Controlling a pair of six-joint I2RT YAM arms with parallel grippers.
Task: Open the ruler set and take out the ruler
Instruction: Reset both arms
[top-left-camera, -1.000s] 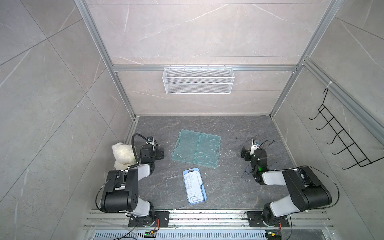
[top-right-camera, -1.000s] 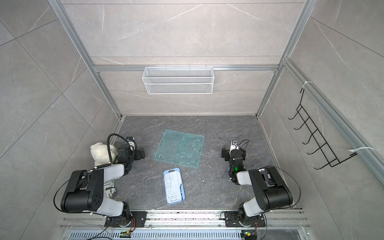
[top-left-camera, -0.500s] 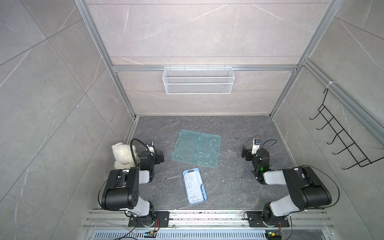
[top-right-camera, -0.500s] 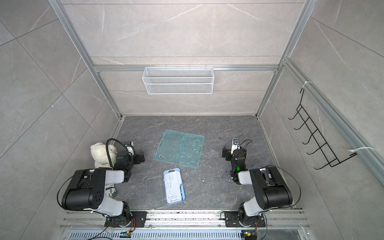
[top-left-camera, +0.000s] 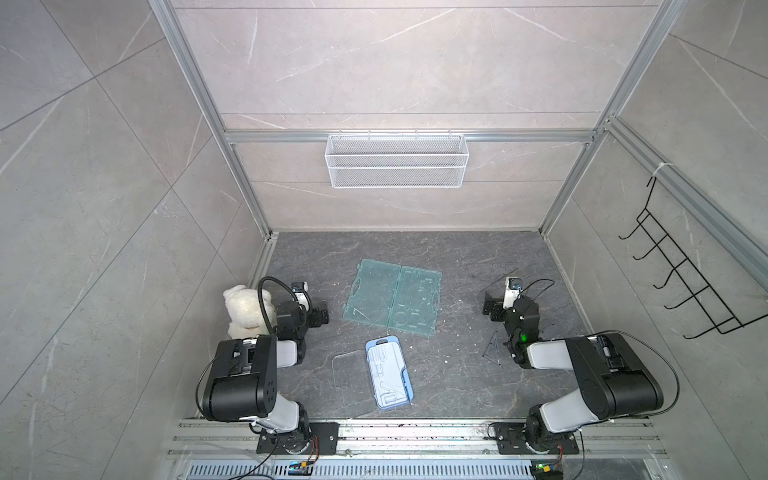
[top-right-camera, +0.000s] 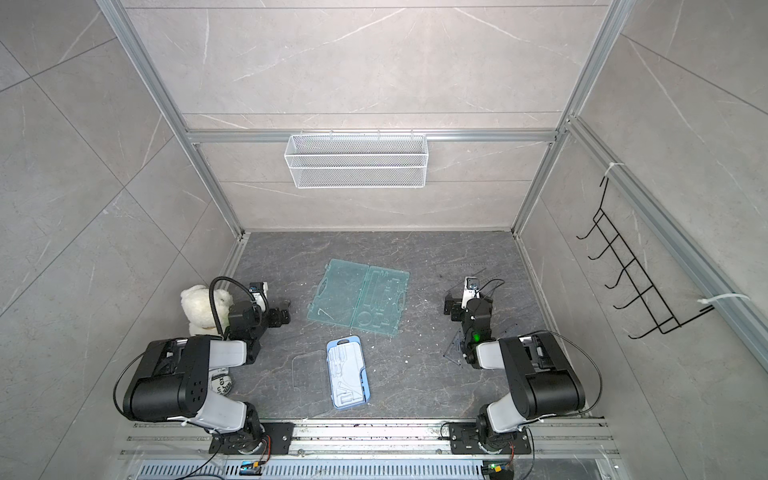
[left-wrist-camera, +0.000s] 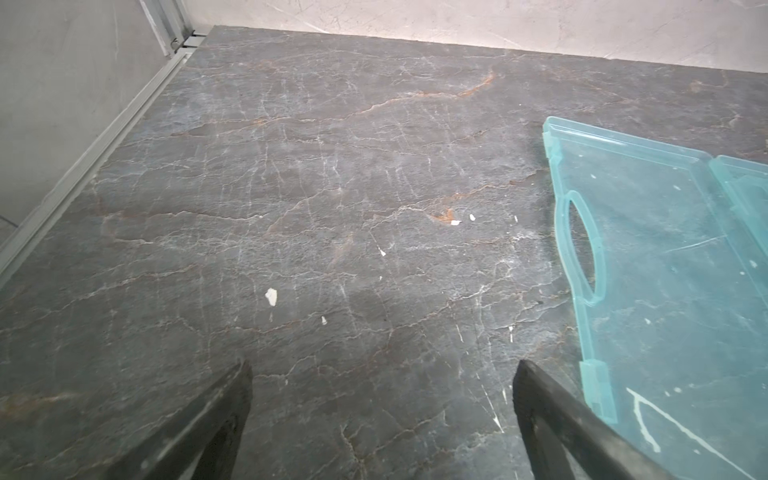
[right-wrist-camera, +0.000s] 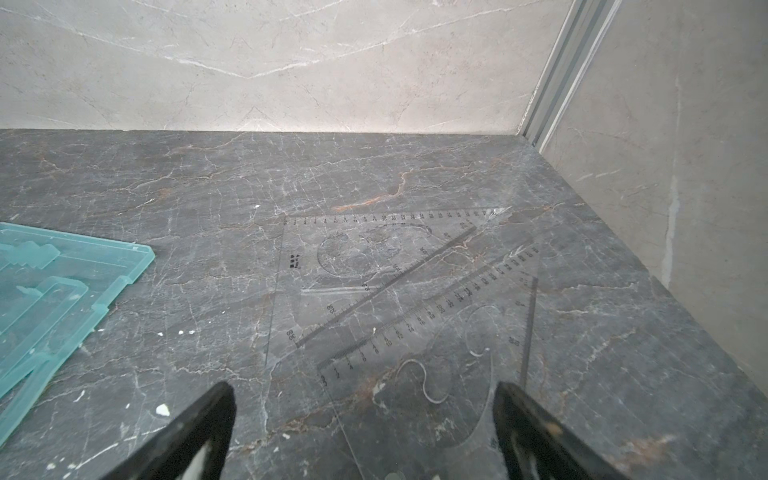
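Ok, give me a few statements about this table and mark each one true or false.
1. The teal case lies open and flat on the table. True.
2. The left hand is shut on the teal case. False: it is open over bare table, beside the case.
3. Two clear set squares lie on the table in front of the open right hand. True.
4. The plush toy sits in the wire basket. False: it sits on the table by the left arm; the basket hangs on the back wall.

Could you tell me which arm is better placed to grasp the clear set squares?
Right: the set squares lie just ahead of the open right gripper; the left gripper sits on the left side of the teal case.
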